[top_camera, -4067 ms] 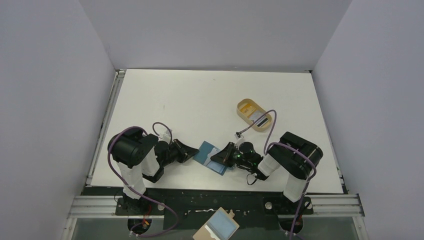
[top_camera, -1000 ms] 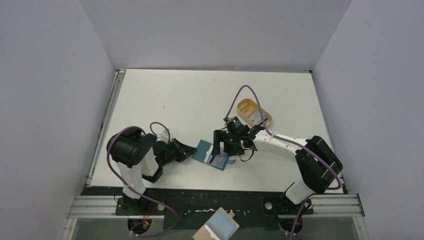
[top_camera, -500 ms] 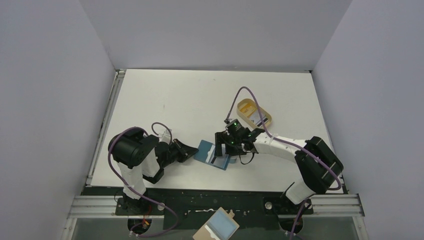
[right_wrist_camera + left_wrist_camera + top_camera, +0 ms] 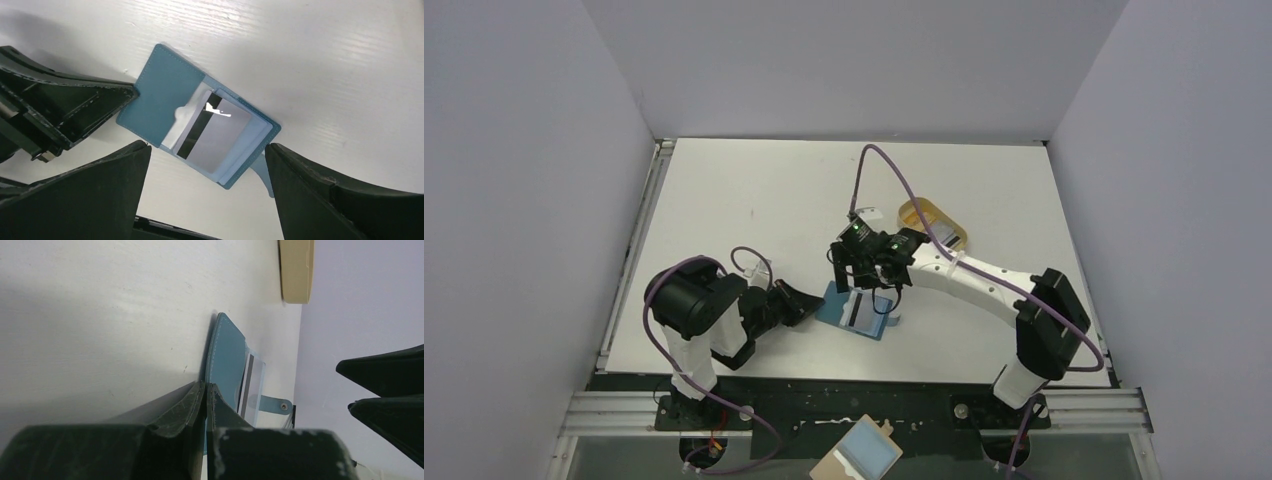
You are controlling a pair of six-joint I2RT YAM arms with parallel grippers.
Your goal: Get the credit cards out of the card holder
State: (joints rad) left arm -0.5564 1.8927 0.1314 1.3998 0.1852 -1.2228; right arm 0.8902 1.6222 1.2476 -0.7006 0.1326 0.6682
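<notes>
There is one card holder point(image 4: 162, 97), and on it I count one credit card point(image 4: 215, 132) with a dark stripe. Beyond the card holder is one tan oval tray point(image 4: 919, 208). Nearer than the card holder is one tan board point(image 4: 864, 455). The grippers are two: the left gripper point(image 4: 809, 305) touching the card holder, and the right gripper point(image 4: 207, 145) above it.

The white tabletop point(image 4: 754, 190) carries the teal card holder point(image 4: 856, 312), lying open near its front edge, and a tan oval tray point(image 4: 922, 210) farther back, well apart.
</notes>
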